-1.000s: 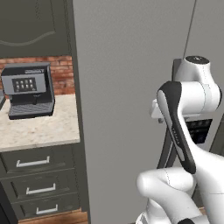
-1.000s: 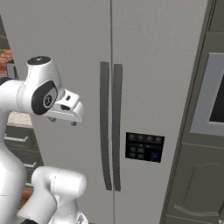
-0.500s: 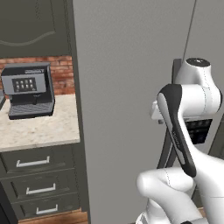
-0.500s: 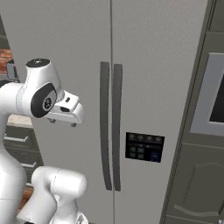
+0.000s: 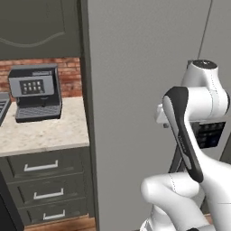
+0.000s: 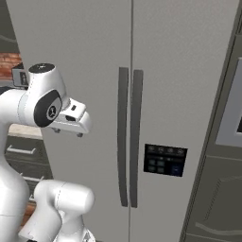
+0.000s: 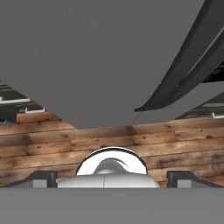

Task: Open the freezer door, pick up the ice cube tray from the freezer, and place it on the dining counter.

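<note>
Freezer door (image 6: 71, 61) shut, handle not yet grasped

Compared with a second ago, the gripper (image 7: 112, 177) has stayed at about the same height beside the door's dark bar handle (image 6: 122, 137); its jaws are spread wide and nothing is held. The ice cube tray is judged to lie behind the door.

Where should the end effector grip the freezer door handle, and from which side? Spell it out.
Grip the left dark bar handle on the freezer door around its middle, coming straight at the front. The bar is long, vertical and bowed off the panel, so the open end effector can probably close across it there.
</note>
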Motion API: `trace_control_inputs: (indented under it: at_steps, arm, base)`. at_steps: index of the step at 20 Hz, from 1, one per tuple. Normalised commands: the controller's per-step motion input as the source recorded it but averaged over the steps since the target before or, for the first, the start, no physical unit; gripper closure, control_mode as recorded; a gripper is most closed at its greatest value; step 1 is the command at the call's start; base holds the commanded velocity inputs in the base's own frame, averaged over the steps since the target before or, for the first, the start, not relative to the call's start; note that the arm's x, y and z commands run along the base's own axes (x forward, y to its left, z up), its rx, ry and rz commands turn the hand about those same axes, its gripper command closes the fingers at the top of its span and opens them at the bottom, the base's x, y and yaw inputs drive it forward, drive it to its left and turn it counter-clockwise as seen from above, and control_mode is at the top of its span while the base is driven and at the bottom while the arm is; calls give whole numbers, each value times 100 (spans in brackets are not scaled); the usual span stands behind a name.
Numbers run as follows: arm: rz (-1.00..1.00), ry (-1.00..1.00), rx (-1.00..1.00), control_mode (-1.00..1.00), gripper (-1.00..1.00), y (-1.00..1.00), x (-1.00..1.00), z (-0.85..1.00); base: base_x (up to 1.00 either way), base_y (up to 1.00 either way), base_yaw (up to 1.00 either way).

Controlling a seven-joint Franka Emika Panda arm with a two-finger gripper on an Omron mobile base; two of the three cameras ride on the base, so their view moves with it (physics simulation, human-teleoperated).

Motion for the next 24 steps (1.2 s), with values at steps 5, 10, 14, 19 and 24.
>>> trace_control_inputs:
  at_steps: [5,10,14,19,24]
  arm:
    - [0,0,0,100,-100,0,0,0]
    - [0,0,0,100,-100,0,0,0]
    - [0,0,0,100,-100,0,0,0]
    - [0,-2,1,-100,-100,-23,-10,0]
    - [3,-24,9,-100,-100,-100,-71,-1]
  base:
    - [18,45,0]
    - [8,29,0]
    - [0,3,0]
    - [0,0,0]
    - [0,0,0]
